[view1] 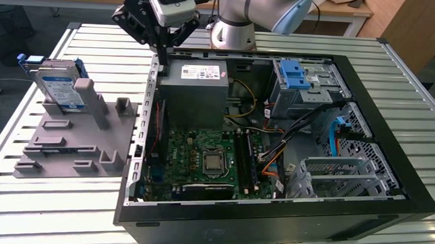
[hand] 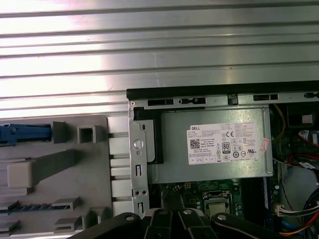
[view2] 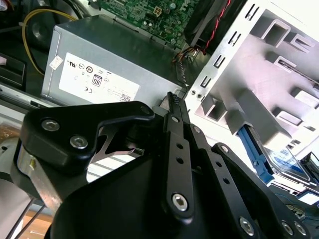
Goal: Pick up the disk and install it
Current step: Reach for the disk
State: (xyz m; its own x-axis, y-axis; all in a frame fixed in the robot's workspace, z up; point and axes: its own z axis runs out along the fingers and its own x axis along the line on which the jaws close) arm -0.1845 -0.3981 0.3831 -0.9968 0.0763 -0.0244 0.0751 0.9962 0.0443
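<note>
The disk [view1: 59, 88], a silver-grey drive with a blue-and-white label in a blue bracket, stands on edge in a grey holder [view1: 72, 144] on the table, at the exterior view's left of the open computer case [view1: 390, 160]. The second wrist view shows the disk [view2: 285, 163] beyond the holder's posts. In the first wrist view the disk's blue bracket edge [hand: 25, 133] shows. My gripper [view1: 161, 59] hangs over the case's far wall by the power-supply box [view1: 197, 94], well apart from the disk. Its black fingers [view2: 172, 97] are shut together and hold nothing.
Inside the case lie the power-supply box [hand: 214, 144], a green motherboard [view1: 201, 159], loose cables [view1: 274, 151], a blue-latched drive cage [view1: 302, 76] and a bare metal cage [view1: 339, 175]. The ribbed metal table [hand: 149, 50] extends behind the case.
</note>
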